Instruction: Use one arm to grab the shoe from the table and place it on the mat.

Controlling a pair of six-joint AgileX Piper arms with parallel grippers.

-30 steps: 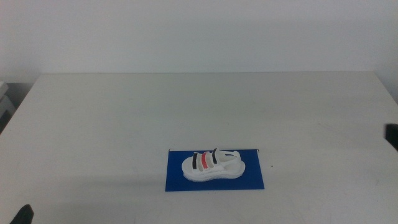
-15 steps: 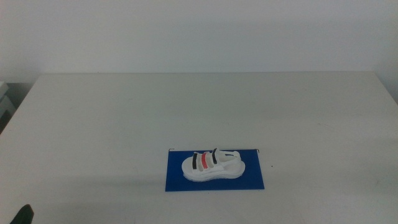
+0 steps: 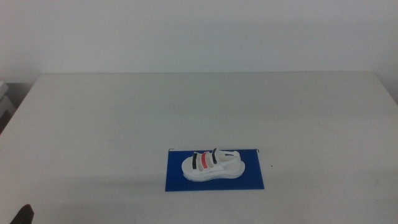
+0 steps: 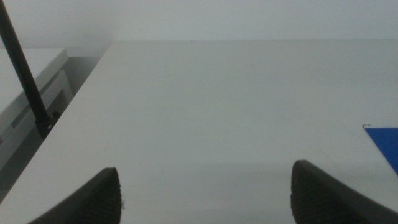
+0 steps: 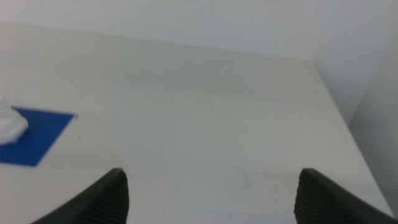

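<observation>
At the far left of the middle view, only a dark sliver of the left gripper (image 3: 23,215) shows at the bottom corner, low over the bench (image 3: 124,118). The left wrist view gives what that view cannot: the left gripper (image 4: 205,193) with its two dark jaws spread wide apart, nothing between them but bare bench surface. That view also shows a thin black rod (image 4: 25,68) standing beyond the bench's edge, beside a pale grey unit (image 4: 28,93), and a small corner of the mat (image 4: 384,140) at its far side.

Toward the middle of the bench, nearer its front edge, the dark-blue mat (image 3: 249,179) lies flat. The shoe (image 3: 211,166) sits upright on it, its thick white sole fully within the mat's outline, its black and red straps crossing the top. A small mark sits on one strap, too small to read. No lettering can be made out anywhere else.

On the right, the middle view shows no right arm at all. The right wrist view alone shows the right gripper (image 5: 210,193), its jaws likewise wide apart over bare bench, holding nothing. In that blurred view the mat (image 5: 38,137) appears off to one side, with a white edge of the shoe (image 5: 9,124) on it, well apart from the jaws.
</observation>
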